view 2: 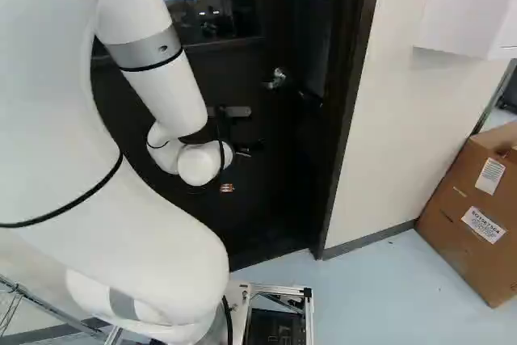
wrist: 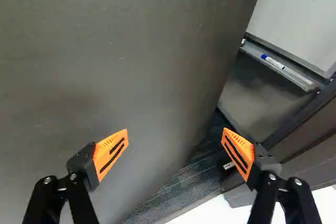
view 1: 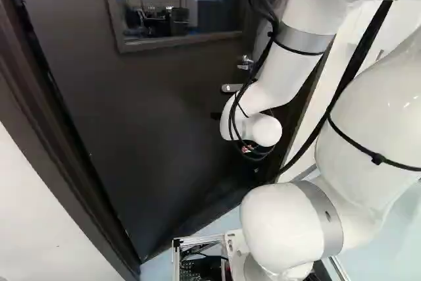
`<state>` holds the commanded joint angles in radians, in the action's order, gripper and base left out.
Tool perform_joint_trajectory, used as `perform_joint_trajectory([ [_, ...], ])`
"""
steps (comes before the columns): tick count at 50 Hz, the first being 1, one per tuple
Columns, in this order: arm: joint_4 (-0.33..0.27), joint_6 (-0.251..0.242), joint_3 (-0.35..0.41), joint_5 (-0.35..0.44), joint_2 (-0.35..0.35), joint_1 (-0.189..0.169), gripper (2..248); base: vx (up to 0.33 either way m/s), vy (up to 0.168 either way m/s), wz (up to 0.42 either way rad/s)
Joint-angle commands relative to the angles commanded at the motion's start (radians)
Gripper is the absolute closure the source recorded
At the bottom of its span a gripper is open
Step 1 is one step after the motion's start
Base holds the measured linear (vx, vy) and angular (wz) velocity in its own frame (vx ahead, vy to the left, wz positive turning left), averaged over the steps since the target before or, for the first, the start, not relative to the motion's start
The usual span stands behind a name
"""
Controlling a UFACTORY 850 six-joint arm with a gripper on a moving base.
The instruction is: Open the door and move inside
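Pincer wide, door ahead.

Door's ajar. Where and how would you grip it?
Probably the free edge of the door, below the handle, coming from the gap side with one finger on each face. The edge is exposed, and its lower end shows between the gripper's open fingers.

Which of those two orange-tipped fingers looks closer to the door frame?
The finger on the same side as the whiteboard, seen beside the brown door frame; the other finger shows against the door itself.
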<state>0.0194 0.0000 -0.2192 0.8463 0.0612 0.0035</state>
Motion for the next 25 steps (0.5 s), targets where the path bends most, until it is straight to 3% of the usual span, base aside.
perform_joint_trajectory([
  [25, 0.004, 0.0, -0.012, 0.0, -0.012, 0.0, 3, 0.003, 0.003, 0.001],
])
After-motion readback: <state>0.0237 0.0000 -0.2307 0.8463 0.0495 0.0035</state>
